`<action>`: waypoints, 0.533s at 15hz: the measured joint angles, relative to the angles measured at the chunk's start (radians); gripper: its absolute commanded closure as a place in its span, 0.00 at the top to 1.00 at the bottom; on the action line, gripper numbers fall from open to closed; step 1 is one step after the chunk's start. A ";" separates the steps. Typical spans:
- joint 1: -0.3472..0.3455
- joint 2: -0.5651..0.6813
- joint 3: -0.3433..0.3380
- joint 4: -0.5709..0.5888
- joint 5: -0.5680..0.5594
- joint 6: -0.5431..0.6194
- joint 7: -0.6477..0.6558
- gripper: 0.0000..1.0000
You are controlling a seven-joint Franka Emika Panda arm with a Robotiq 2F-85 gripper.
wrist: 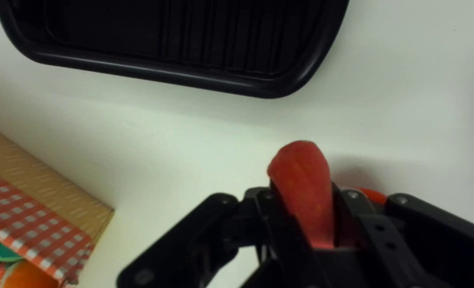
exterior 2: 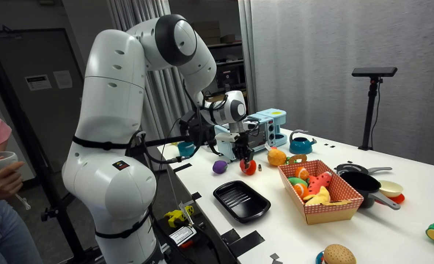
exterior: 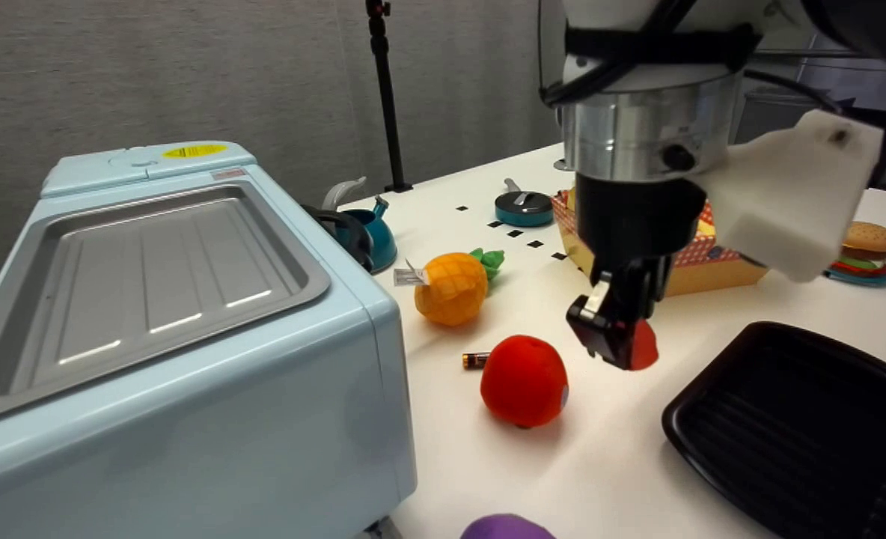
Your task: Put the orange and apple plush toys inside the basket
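Note:
My gripper (exterior: 616, 340) is shut on a red plush piece (exterior: 643, 346), seemingly the apple, and holds it above the table. In the wrist view the red plush (wrist: 303, 176) sticks out between the two fingers (wrist: 303, 196). In an exterior view the gripper (exterior 2: 243, 156) overlaps a red tomato-like ball, so the held piece is hard to separate there. The basket (exterior 2: 327, 217), with a red checked lining, stands off to one side of the gripper. Two orange plush pieces (exterior 2: 302, 173) lie inside it with a red, a yellow and a green toy. The basket's corner (wrist: 49, 236) shows in the wrist view.
A red ball (exterior: 524, 382) lies on the table below the gripper, beside a battery (exterior: 475, 361) and a plush pineapple (exterior: 452, 288). A black tray (exterior 2: 235, 216) lies near the basket. A blue toaster oven (exterior: 188, 434), purple eggplant (exterior 2: 220, 167), burger (exterior: 866, 251) and pot (exterior 2: 361, 187) stand around.

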State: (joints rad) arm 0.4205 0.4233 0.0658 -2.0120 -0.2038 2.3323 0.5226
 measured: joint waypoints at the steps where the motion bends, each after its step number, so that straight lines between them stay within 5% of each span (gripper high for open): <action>1: -0.007 -0.021 -0.003 -0.006 0.000 -0.013 0.008 0.05; 8: -0.088 -0.141 -0.022 -0.036 0.000 -0.059 0.057 0.05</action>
State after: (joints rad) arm 0.3321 0.2823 0.0441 -2.0485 -0.2037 2.2735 0.5797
